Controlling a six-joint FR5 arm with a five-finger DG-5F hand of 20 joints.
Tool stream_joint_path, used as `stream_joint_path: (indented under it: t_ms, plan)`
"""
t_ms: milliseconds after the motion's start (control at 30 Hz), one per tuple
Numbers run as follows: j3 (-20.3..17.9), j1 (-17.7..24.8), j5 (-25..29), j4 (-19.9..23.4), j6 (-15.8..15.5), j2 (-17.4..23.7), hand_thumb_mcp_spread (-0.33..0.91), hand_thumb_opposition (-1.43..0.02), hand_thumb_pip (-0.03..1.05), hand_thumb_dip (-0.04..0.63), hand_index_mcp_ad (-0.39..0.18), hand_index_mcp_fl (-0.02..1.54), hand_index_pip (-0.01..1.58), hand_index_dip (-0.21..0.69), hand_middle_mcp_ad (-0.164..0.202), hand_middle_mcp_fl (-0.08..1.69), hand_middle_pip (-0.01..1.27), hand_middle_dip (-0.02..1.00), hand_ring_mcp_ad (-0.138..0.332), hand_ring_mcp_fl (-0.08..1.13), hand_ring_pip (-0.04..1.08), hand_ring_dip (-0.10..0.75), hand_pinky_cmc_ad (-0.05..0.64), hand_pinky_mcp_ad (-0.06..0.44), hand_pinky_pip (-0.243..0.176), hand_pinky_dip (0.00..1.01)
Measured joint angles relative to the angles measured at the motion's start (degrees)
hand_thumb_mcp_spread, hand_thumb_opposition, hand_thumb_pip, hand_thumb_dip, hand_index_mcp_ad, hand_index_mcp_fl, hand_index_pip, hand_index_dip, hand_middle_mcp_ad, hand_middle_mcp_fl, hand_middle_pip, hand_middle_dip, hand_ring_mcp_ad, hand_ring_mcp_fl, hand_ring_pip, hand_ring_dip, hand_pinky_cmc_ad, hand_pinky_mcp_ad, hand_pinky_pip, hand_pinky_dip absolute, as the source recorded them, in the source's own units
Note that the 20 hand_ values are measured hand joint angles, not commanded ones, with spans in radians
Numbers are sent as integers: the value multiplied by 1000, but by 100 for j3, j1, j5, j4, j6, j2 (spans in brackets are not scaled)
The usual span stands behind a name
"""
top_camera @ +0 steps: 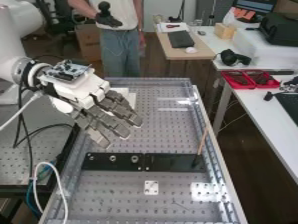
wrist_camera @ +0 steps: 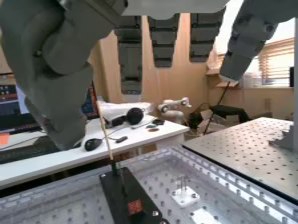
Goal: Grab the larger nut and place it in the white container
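The larger nut (top_camera: 113,158) stands on the black bar (top_camera: 100,165), below and apart from the open fingers (top_camera: 118,130); the white container (top_camera: 132,98) sits partly hidden behind them; contents unclear.

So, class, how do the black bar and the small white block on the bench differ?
The black bar is long and dark; the white block is short and squarish. The bar bears the larger nut; the block bears thin upright pins. Both lie on the perforated bench.
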Motion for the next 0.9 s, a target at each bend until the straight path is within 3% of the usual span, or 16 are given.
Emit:
stream_joint_path:
  t_ms: [333, 900]
  plan:
    - [-238, -136, -127, 430, 17, -321, 260, -834, 665, 190, -47, 9, 1351, 168, 86, 7, 140, 188, 192, 0, 98, 75, 393, 314, -96, 375]
    - [-456, -692, -1100, 1124, -349, -845, 318, -850, 665, 206, -77, 7, 1508, 209, 86, 5, 138, 188, 183, 0, 94, 75, 393, 316, -96, 370]
